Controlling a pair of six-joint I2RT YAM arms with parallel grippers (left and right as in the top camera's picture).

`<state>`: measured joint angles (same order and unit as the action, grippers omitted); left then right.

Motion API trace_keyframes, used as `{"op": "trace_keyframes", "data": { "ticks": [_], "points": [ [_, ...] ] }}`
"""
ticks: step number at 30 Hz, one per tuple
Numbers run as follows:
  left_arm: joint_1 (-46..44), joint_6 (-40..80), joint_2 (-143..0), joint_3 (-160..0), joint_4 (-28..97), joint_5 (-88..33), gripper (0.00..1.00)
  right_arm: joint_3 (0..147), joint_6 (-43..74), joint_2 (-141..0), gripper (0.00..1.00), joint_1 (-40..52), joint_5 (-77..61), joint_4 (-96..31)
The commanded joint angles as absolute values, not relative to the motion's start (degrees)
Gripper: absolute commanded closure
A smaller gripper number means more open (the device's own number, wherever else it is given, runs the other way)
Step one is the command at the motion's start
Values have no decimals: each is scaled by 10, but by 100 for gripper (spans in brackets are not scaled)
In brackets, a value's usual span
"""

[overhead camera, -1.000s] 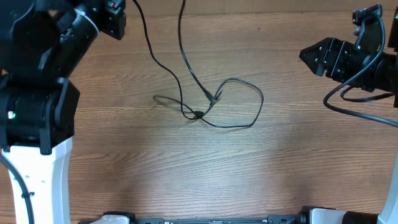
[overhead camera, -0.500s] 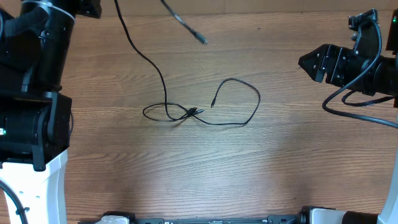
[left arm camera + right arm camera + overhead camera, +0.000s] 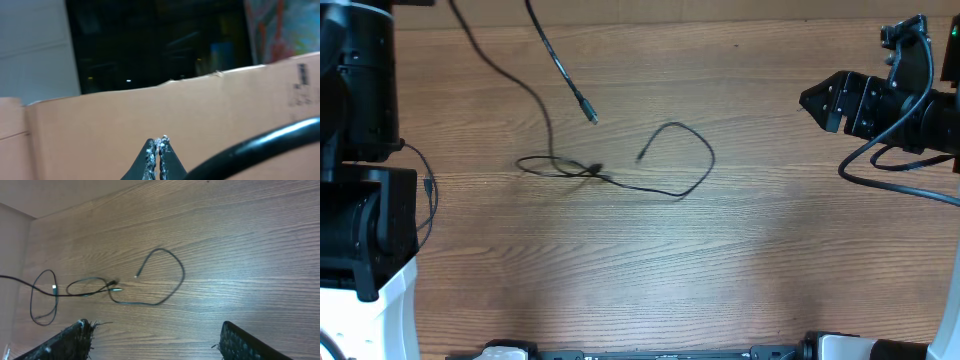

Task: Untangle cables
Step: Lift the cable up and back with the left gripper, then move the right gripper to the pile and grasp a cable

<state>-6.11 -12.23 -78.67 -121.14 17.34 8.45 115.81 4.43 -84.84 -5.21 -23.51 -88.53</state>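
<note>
My left gripper (image 3: 159,145) is shut tight. Its two fingers press together, and I see nothing between them. It points at a brown cardboard box (image 3: 100,125). A thick black wire (image 3: 260,142) curves past it on one side.

My right gripper (image 3: 155,327) is wide open. Its fingers (image 3: 70,340) stand far apart and hold nothing. It hangs over the right side of the table (image 3: 740,280), well apart from the cables (image 3: 570,168).

The cables are thin and black. They lie near the middle of the table, a bit to the left. They cross in a small knot (image 3: 592,172). To the right of the knot, one cord makes a big loop (image 3: 710,160), and its loose end (image 3: 640,157) points back at the knot. To the left of the knot there is a small flat loop (image 3: 535,165). From there one cord runs up to the far left edge. Another cord comes in from that edge and ends in a small plug (image 3: 590,118), apart from the knot. I cannot tell if that plug touches the table.
</note>
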Motion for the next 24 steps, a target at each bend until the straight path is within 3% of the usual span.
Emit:
{"op": "trace_keyframes", "data": {
  "ticks": [1,6,11,24],
  "points": [
    [-60,-128,-778,-1224,178,140,96,1158,39,-849,19,-53,-229,-884],
    [-60,-111,-779,-1224,206,121,96,1156,0,-850,14,-52,-244,-889],
    [-60,-111,-785,-1224,218,89,96,1137,-86,-851,0,-37,-284,-895],
    [-60,-102,-791,-1224,271,92,96,955,-190,-871,0,92,-303,-791]
  ]
}}
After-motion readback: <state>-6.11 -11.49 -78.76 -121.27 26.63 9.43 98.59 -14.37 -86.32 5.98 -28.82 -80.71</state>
